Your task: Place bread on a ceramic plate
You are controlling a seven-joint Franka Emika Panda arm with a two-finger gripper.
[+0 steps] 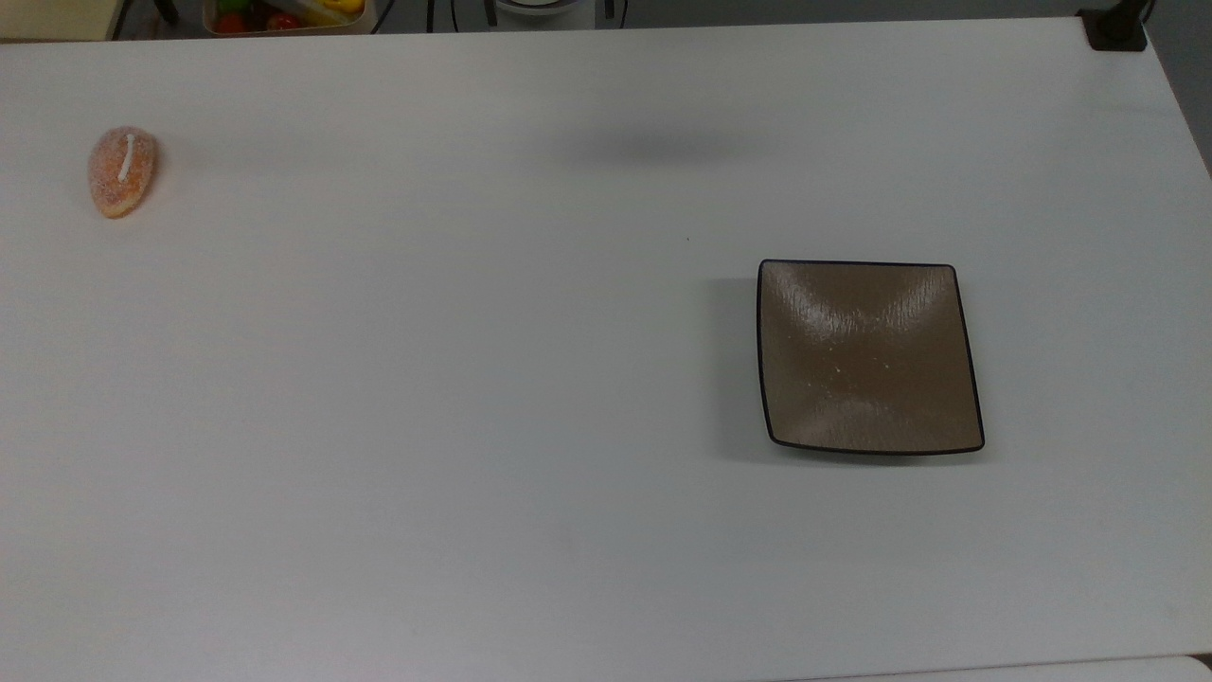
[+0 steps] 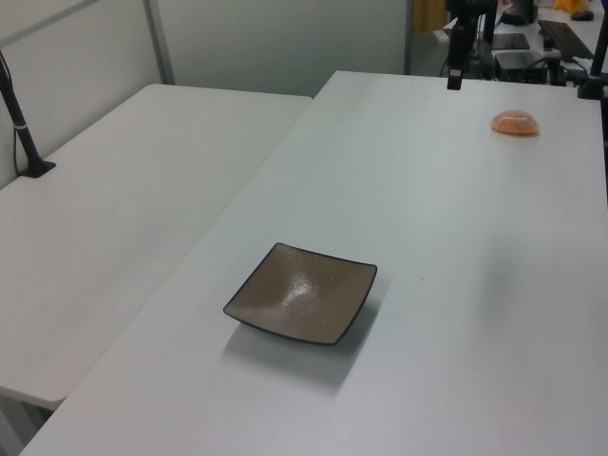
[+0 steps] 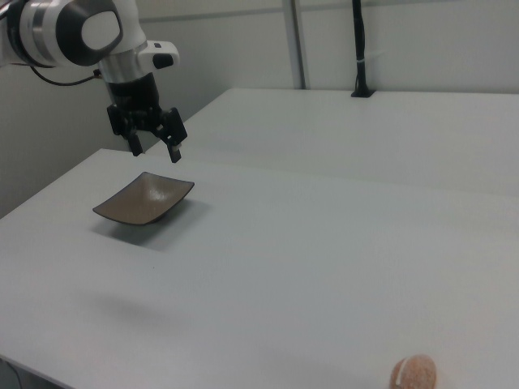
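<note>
The small oval orange-tan sugar-crusted bread (image 1: 122, 171) is located on the white worktop (image 1: 473, 379), well apart from the empty square glossy brown ceramic plate (image 1: 868, 357). The black two-finger gripper (image 3: 155, 143) is held above the worktop with its jaws spread and empty. The bread is judged light, soft and easily crushed; a gentle grip across its narrow sides is advised.

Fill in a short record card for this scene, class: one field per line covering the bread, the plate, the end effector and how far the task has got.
bread: lying on the white table, at the top view's far left
ceramic plate: empty, apart from the bread
end effector: open, raised in the air, holding nothing
task state: bread not yet on the plate
</note>
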